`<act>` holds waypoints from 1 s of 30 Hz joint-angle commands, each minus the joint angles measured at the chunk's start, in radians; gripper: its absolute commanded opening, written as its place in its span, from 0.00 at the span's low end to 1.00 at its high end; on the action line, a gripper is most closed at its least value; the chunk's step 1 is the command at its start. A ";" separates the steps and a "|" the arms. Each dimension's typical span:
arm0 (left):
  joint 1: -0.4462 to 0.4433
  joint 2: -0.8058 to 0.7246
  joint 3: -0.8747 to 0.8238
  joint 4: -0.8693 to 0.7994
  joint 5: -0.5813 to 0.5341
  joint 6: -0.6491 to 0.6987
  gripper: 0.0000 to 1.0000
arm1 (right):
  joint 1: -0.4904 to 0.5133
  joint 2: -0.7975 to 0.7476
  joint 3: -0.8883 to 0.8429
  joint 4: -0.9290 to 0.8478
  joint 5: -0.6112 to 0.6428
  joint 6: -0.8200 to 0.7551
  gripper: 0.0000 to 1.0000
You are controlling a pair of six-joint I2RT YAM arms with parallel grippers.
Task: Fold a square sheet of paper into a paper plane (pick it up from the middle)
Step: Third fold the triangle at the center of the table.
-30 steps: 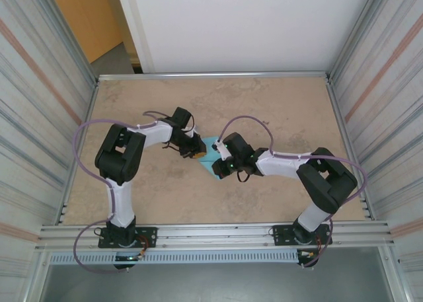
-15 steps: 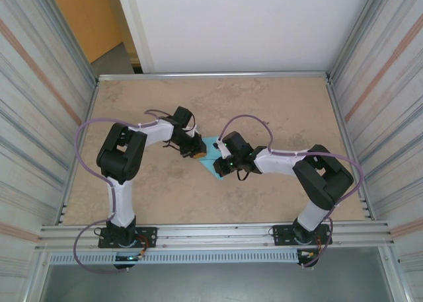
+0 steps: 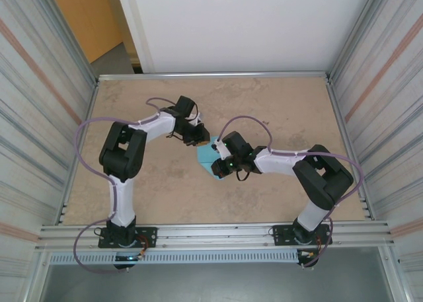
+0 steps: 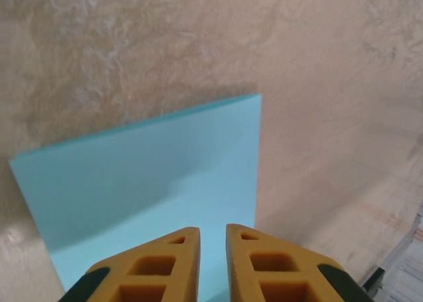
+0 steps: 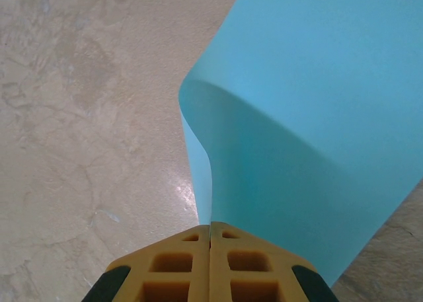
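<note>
The square sheet of paper (image 3: 207, 155) is light blue and lies near the table's middle, between my two grippers. In the right wrist view the sheet (image 5: 310, 117) curls upward in a soft bend, and one edge runs into the seam of my right gripper (image 5: 210, 224), which is shut on it. My right gripper (image 3: 220, 168) sits at the sheet's near right side. My left gripper (image 3: 200, 138) hovers just beyond the sheet's far left corner. Its jaws (image 4: 213, 229) stand a narrow gap apart with nothing between them, and the paper (image 4: 152, 163) lies below them.
The beige tabletop (image 3: 277, 110) is bounded by a metal rail at the near edge (image 3: 211, 232) and ribbed metal walls (image 3: 39, 117) on both sides. A white panel (image 3: 238, 24) stands behind the far edge.
My left gripper has drawn back toward the far side, off the sheet. The paper has stayed in place while my right gripper holds its edge.
</note>
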 commanded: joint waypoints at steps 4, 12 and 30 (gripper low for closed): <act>-0.009 0.075 0.029 -0.092 -0.038 0.045 0.14 | -0.010 0.004 0.022 -0.016 0.010 -0.007 0.05; -0.032 0.100 0.049 -0.146 -0.009 0.107 0.11 | -0.032 0.001 0.024 -0.023 0.063 0.021 0.05; -0.039 0.109 0.055 -0.162 -0.010 0.122 0.11 | -0.035 0.040 0.045 -0.063 0.024 0.018 0.05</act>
